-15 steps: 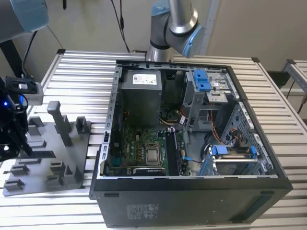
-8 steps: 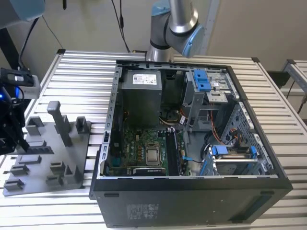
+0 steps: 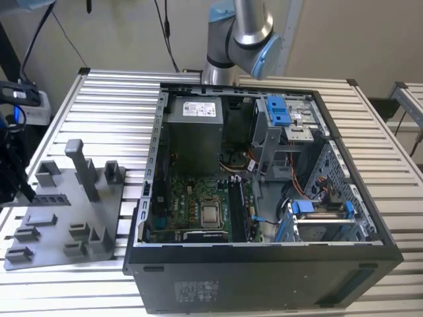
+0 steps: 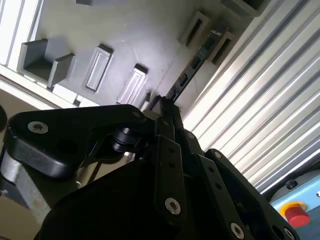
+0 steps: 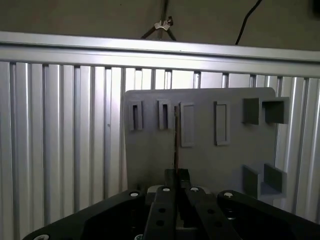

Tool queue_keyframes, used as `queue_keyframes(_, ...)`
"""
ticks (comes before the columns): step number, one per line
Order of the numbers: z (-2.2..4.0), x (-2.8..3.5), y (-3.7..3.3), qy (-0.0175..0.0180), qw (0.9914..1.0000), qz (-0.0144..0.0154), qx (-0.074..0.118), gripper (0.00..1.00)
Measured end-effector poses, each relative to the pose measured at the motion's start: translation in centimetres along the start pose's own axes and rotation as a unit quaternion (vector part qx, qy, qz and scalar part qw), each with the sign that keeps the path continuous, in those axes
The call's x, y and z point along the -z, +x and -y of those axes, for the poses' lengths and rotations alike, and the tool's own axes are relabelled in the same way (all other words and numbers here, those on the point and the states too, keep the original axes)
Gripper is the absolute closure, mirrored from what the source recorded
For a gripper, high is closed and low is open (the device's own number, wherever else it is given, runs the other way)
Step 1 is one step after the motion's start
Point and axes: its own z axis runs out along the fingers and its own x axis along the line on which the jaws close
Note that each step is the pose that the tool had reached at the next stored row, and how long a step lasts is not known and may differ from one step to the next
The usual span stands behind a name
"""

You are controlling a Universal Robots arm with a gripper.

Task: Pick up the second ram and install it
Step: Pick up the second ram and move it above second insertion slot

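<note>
**Robot grips memory stick over parts plate as open PC waits**

A slatted metal table (image 3: 99, 99) carries an open computer case (image 3: 264, 271), its motherboard (image 3: 192, 198) hemmed in by a power supply (image 3: 193, 129), a drive cage (image 3: 291, 122) and loose cables (image 3: 301, 188). That crowding looks like the main hazard. A stick pinched by one end could tilt in the grasp, snag a case wall or cable, or meet its slot off-square and fail to seat. Well apart from the case, at the exterior view's left, lies the grey fixture plate (image 5: 150, 150). Over it, in both wrist views, the gripper (image 5: 176, 176) has its fingers drawn tight on one end of the second ram (image 4: 192, 66). The stick points edge-on toward the plate's row of slots, and whether its far end is clear of them cannot be told
</note>
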Motion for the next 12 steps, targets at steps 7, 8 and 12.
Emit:
queue_keyframes(7, -0.01, 1.27, -0.08, -0.0001, 1.0, 0.0, 0.0, 0.86)
queue_keyframes(8, -0.01, 1.45, -0.1, 0.0, 1.0, 0.0, 0.0, 0.86)
queue_keyframes(12, -0.03, 2.15, -0.18, 0.0, 1.0, 0.0, 0.0, 0.86)
